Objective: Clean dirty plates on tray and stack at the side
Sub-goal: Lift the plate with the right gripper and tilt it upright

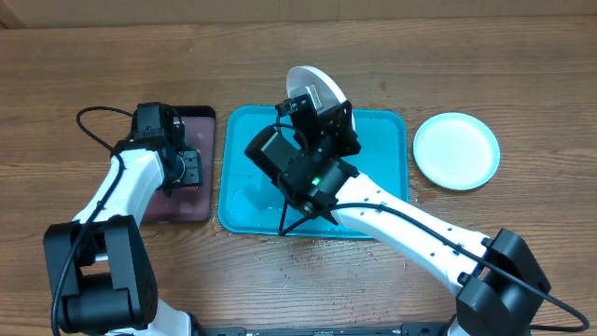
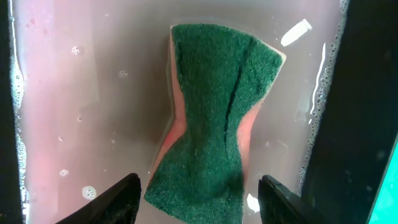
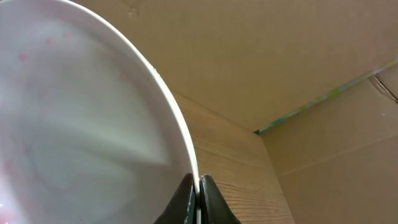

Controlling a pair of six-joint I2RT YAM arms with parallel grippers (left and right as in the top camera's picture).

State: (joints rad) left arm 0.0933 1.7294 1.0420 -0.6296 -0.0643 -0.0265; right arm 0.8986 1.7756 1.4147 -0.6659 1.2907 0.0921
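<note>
My right gripper is shut on the rim of a white plate and holds it on edge above the far side of the turquoise tray. In the right wrist view the white plate shows faint pink smears, and the right gripper pinches its thin rim. A white plate lies flat on the table to the right of the tray. My left gripper hangs open over a green-topped sponge; its fingers stand either side of the sponge's near end, with small gaps.
The sponge lies in pinkish soapy water inside a small black-rimmed tray left of the turquoise tray; its dark rim runs along the right of the left wrist view. My right arm crosses the turquoise tray's near right corner. Cardboard walls stand behind the table.
</note>
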